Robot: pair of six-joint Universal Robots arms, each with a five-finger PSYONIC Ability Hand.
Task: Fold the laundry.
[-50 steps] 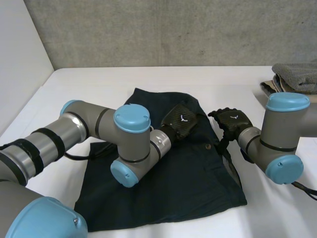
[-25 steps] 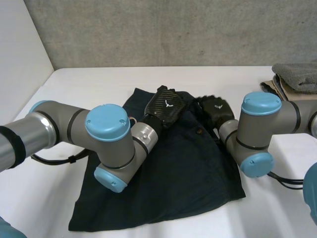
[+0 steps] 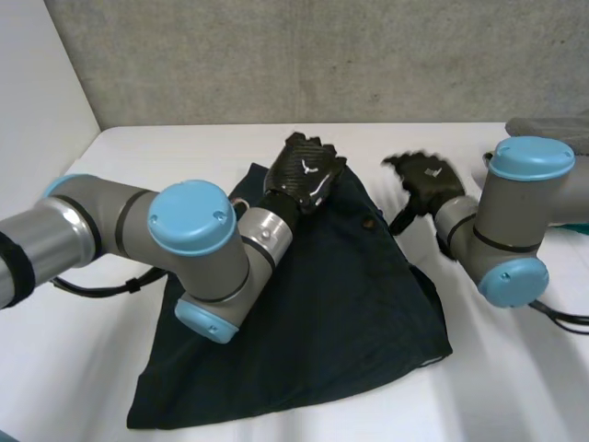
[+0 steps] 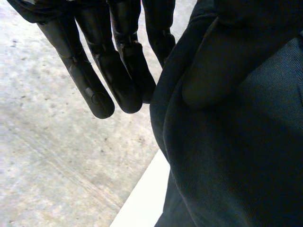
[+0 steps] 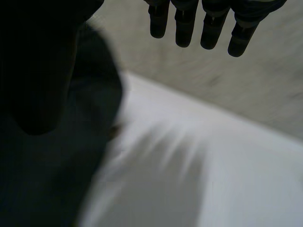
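Observation:
A dark navy garment (image 3: 340, 304) lies on the white table (image 3: 166, 147), its far edge drawn up into a peak. My left hand (image 3: 304, 175) is at that peak. In the left wrist view its straight fingers (image 4: 118, 71) and the thumb pinch the garment's edge (image 4: 236, 156) between them. My right hand (image 3: 431, 180) hovers over bare table, just right of the garment's far right side. Its fingers (image 5: 184, 28) are straight and hold nothing, and the dark cloth (image 5: 52, 179) lies beside its thumb.
A folded grey towel (image 3: 552, 127) sits at the table's far right, partly behind my right arm (image 3: 515, 221). A concrete wall runs along the back edge. A white wall borders the table's left side.
My left hand has moved toward the far edge and risen, pulling the garment's far edge up with it. My right hand has swung to the right, off the garment.

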